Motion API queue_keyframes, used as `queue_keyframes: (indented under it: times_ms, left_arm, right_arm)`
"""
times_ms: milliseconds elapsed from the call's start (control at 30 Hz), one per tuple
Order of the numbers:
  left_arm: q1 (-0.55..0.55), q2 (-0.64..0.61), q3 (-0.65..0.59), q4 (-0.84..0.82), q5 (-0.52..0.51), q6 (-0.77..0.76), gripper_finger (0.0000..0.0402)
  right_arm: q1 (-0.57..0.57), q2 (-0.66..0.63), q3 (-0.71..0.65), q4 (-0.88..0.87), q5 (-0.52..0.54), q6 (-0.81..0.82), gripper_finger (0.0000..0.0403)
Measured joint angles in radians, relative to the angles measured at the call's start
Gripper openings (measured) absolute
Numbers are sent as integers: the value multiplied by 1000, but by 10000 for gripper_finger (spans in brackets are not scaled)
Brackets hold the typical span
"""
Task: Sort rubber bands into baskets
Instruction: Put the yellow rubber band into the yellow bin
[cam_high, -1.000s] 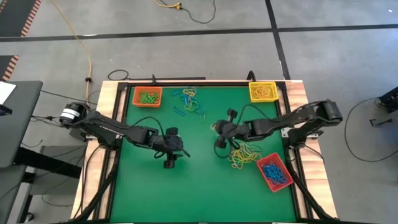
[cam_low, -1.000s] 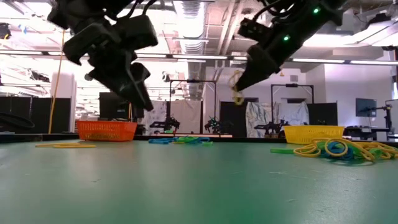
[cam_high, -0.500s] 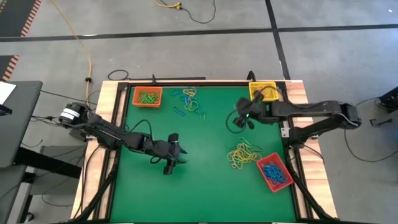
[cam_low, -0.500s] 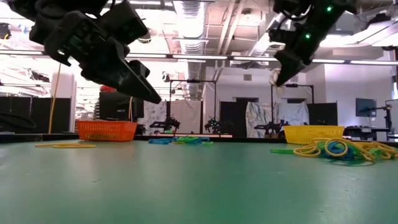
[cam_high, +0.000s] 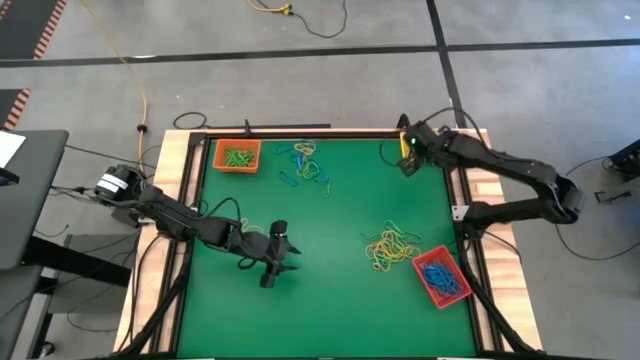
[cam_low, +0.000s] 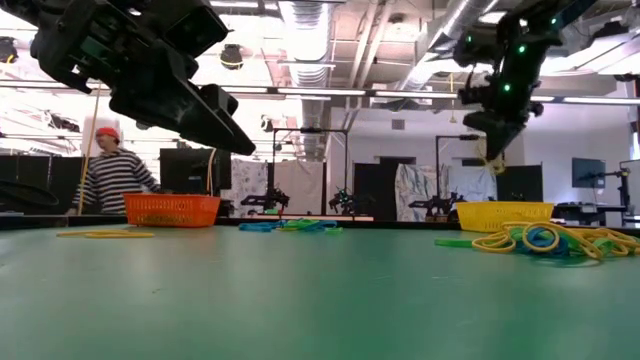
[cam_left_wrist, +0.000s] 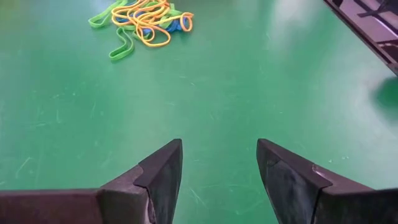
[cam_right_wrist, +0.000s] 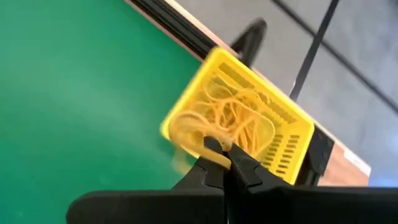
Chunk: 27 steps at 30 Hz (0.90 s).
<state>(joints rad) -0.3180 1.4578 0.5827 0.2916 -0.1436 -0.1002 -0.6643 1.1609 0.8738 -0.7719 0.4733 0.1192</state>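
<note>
My right gripper (cam_high: 407, 162) hangs over the table's far right corner, shut on a yellow rubber band (cam_right_wrist: 189, 132), just above the yellow basket (cam_right_wrist: 273, 134), which holds more yellow bands. My left gripper (cam_high: 269, 277) stands open above bare green table at the near left, with nothing between its fingers (cam_left_wrist: 163, 168). The orange basket (cam_high: 237, 155) with green bands sits at the far left. The red basket (cam_high: 441, 276) with blue bands sits at the near right. Loose bands lie in a far-middle pile (cam_high: 305, 165) and a right-hand pile (cam_high: 392, 248). My right gripper pinches a yellow rubber band between its two fingertips, by a short stretch of the loop (cam_right_wrist: 209, 142). The fingers slant down from above. The rest of the loop hangs free beyond the tips, lifted clear of table and basket.
Wooden rails and a black frame (cam_high: 330, 133) border the green table. A person in a striped shirt (cam_low: 112, 172) stands in the room beyond the far left. There is open green surface in the middle and near the front.
My right gripper has swung from above the middle of the table to the far right corner, rising a little and turning, with the yellow band still between its tips. My left gripper has drifted slightly toward the near edge and tipped from steeply down to a shallower slant, staying open.
</note>
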Motion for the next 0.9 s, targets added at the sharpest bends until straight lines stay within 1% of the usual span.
queue_keyframes:
  times_ms: [167, 300, 500, 700, 900]
  left_arm:
    - [0, 0, 0, 7, 0, -4, 197]
    - [-2, 0, 0, 15, 0, -9, 197]
    - [-12, 0, 0, 15, 0, -13, 197]
    - [-15, 0, 0, 14, 0, -10, 197]
    - [-15, 0, 1, 3, 0, -2, 197]
  right_arm:
    - [-139, 45, 0, 43, -87, -23, 17]
    - [-227, 110, 0, 76, -163, -26, 17]
    - [-290, 225, 0, 94, -188, -22, 26]
    - [-294, 309, 0, 126, -187, -5, 65]
    - [-294, 319, 0, 136, -185, -11, 126]
